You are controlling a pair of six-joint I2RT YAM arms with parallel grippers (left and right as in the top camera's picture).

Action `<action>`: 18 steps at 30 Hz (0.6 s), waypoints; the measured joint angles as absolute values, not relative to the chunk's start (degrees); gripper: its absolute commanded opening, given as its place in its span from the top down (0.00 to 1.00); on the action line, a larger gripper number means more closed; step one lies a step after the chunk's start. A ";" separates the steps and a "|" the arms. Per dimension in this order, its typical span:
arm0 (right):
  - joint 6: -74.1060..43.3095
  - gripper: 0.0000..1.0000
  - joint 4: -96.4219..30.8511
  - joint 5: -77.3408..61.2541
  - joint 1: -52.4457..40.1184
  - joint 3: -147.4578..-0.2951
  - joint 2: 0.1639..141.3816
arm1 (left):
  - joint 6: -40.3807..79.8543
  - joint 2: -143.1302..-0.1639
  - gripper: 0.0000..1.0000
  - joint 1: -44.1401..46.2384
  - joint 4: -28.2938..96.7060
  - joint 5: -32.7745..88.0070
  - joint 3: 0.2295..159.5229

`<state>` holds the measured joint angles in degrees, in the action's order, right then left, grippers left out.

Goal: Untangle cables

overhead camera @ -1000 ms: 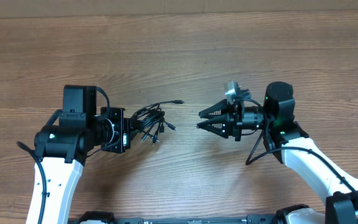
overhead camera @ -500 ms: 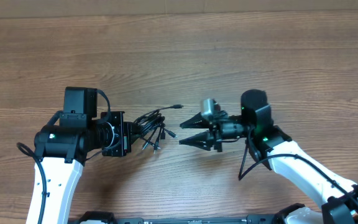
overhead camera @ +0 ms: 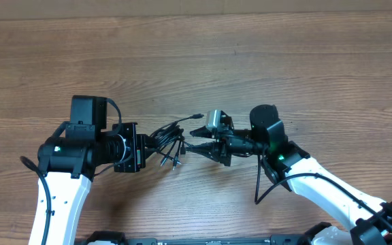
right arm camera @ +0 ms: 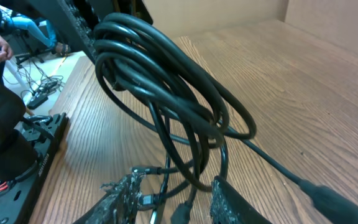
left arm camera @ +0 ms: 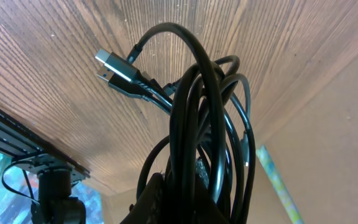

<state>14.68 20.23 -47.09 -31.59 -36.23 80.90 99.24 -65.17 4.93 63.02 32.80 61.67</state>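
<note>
Well, from overhead the cables (overhead camera: 163,138) are one tangled clump, about midway between the far and near edges of the wooden table (overhead camera: 264,61) and a little left of its centre. The left gripper (overhead camera: 139,145) seems to have the clump's left end pinched tight, with loops and plug tips fanning out to the right. The right gripper (overhead camera: 188,142) comes in from the right with its jaws spread, tips right at the loose ends, holding nothing.

From the left wrist, the cords rise out of the bottom of the frame as a thick bunch of crossing loops. The fingers themselves are mostly hidden there, so the grip is my judgement rather than something plainly seen. A silvery USB plug pokes out at the upper left, clear of the knot.

From the right wrist, the fingers (right arm camera: 122,194) stand wide apart. The coil hangs just ahead of and above them, and a few strands dip down between them unpinched.

By my reckoning no cord has been drawn free yet. The bundle is only anchored on one side, and all the pulling apart is left to do.
</note>
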 measured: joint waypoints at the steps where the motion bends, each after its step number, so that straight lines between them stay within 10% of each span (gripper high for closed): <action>1: 14.70 0.64 20.23 -46.65 -31.90 -36.23 80.90 | 99.55 -65.17 0.96 5.30 63.00 32.77 61.67; 18: 15.18 0.96 19.84 -43.24 -32.40 -36.23 80.97 | 104.12 -67.22 0.96 8.64 62.37 32.75 61.67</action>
<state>15.18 19.84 -43.24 -32.40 -36.23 80.97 104.12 -67.22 8.64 62.37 32.75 61.67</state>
